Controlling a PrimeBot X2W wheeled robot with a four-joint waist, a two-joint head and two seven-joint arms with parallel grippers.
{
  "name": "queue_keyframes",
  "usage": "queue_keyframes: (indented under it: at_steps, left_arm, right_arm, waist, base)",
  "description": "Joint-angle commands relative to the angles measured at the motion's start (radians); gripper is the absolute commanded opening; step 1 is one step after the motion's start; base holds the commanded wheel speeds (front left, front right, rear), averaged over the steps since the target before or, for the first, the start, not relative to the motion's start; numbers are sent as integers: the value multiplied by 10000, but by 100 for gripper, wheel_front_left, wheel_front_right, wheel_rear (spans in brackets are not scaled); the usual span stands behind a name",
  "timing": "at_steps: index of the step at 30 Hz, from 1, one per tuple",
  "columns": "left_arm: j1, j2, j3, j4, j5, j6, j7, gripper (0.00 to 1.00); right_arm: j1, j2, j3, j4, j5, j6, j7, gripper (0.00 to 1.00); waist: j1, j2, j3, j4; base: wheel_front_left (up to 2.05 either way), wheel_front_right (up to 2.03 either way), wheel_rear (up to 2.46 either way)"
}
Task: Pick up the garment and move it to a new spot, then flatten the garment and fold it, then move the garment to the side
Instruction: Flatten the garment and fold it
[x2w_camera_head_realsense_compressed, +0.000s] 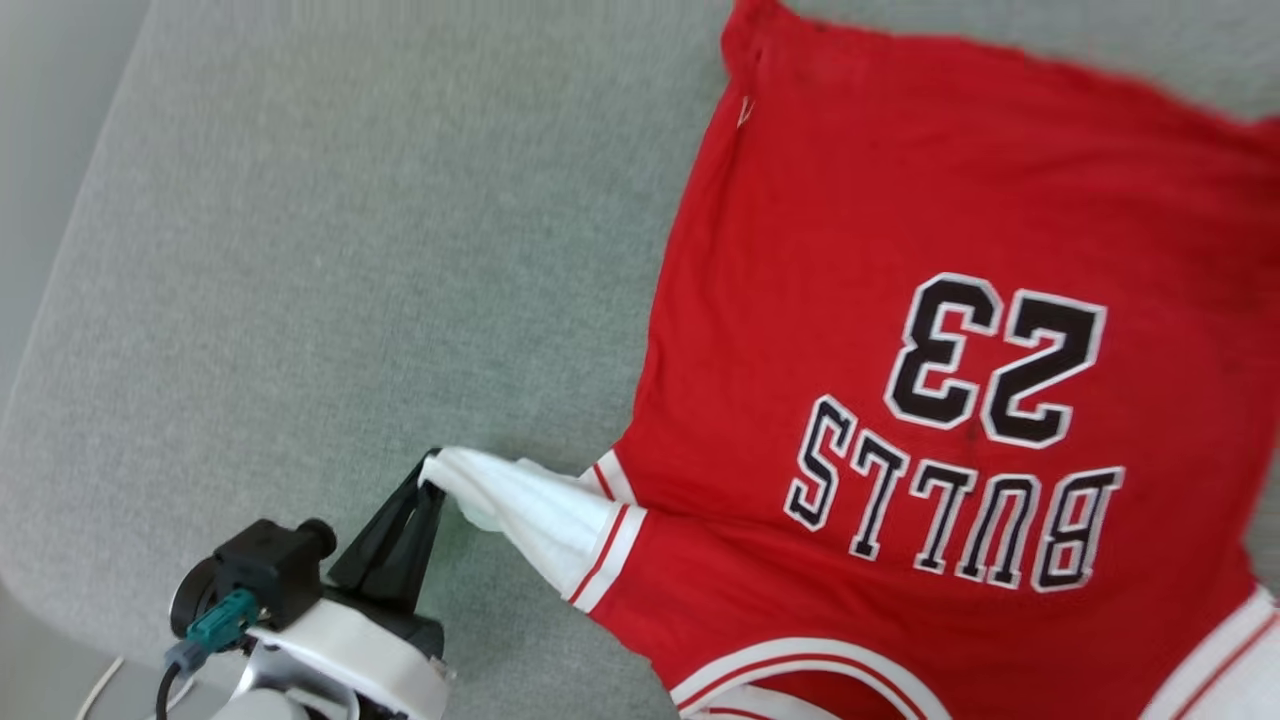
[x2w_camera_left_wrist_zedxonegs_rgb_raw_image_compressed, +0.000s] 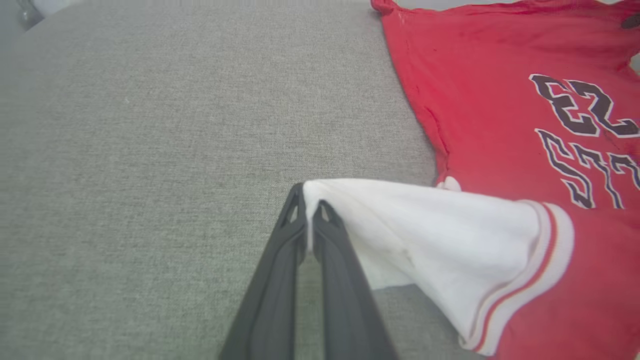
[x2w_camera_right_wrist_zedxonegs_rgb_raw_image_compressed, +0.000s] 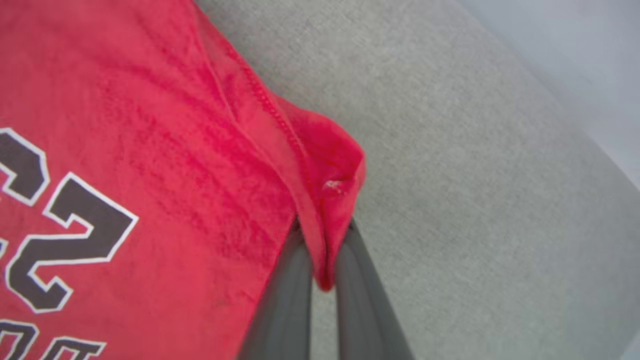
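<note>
Pinching the white sleeve tip (x2w_camera_head_realsense_compressed: 470, 485), left gripper (x2w_camera_head_realsense_compressed: 432, 474) tilts up-right, fingers closed on shirt (x2w_camera_head_realsense_compressed: 900, 220) | right gripper (x2w_camera_right_wrist_zedxonegs_rgb_raw_image_compressed: 322, 260) fingers clamp its red hem corner (x2w_camera_right_wrist_zedxonegs_rgb_raw_image_compressed: 335, 185) | shirt spread print-up on grey worktop (x2w_camera_head_realsense_compressed: 320, 260).

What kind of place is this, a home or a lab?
Can't say for sure; it looks like a soft-furnished spot, perhaps a sofa seat or ottoman. The garment lies on a grey woven upholstered surface with a rounded corner, and the left end effector pinches its white sleeve.
</note>
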Motion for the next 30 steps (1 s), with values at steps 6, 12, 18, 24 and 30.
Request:
queue_keyframes:
  at_steps: [6,12,18,24,30]
  left_arm:
    - [802,372,193,-208,-269,324,137,0]
    - [1368,577,312,-251,-467,519,164,0]
    - [1801,756,344,-227,-565,676,188,0]
    - [2030,820,424,-263,-599,770,145,0]
    - [2031,891,442,-263,-517,836,143,0]
  right_arm:
    - [1631,-1159,727,-1035,1192,-5,-637,0]
    - [3790,-2353,858,-2013,2109,-3,-1293,0]
    - [6594,-3094,635,-2426,2800,-3,-2148,0]
    - [8997,-3023,396,-2375,2992,-5,-2997,0]
    - [10346,-2458,-111,-2058,3021,-3,-3634,0]
  waist:
    - [1,0,-1748,-1014]
    - [1,0,-2441,-1508]
    - [1,0,-2964,-1862]
    - [1,0,-3076,-2146]
    - [1,0,-3008,-2285]
  base:
    - [0,0,0]
    - [0,0,0]
    - [0,0,0]
    - [0,0,0]
    - [0,0,0]
